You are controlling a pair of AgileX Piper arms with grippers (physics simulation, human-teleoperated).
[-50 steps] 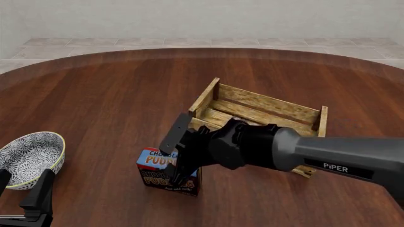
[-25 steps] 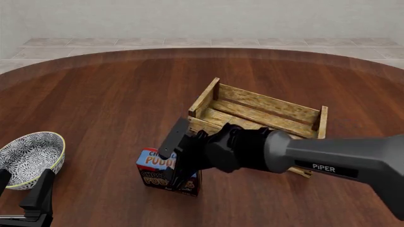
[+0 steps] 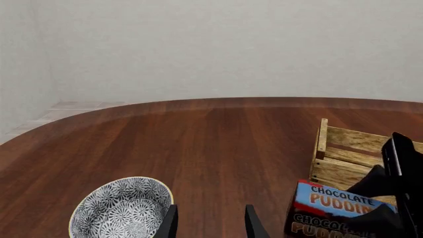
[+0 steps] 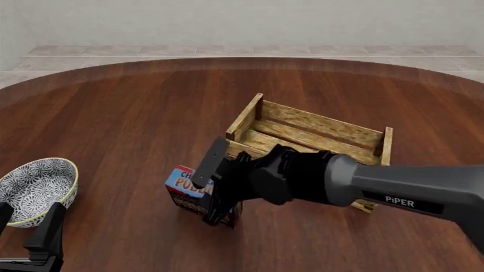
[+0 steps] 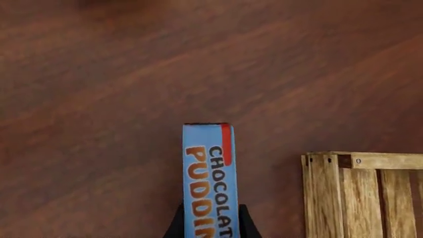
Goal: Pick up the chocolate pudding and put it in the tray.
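The chocolate pudding (image 4: pixel 183 187), a small carton with a light blue top and a dark brown front, is tilted in my right gripper (image 4: pixel 213 192), just left of the tray (image 4: pixel 311 135). The right gripper is shut on it, one finger on each broad side. In the right wrist view the pudding's blue top (image 5: pixel 209 173) runs out from between the fingertips (image 5: pixel 177 227), with the tray's corner (image 5: pixel 360 191) beside it. The left wrist view shows the pudding (image 3: pixel 334 203) and the tray (image 3: pixel 343 161). My left gripper (image 4: pixel 30 241) is open and empty at the near left.
A round blue-white patterned bowl (image 4: pixel 34 190) stands at the near left, just beyond my left gripper; it also shows in the left wrist view (image 3: pixel 122 210). The wooden table (image 4: pixel 136 113) ends in a curved far edge with a tiled floor and wall behind.
The right gripper has tipped and raised the pudding a little; the carton now sits tilted and slightly higher than before. The left arm has not moved.
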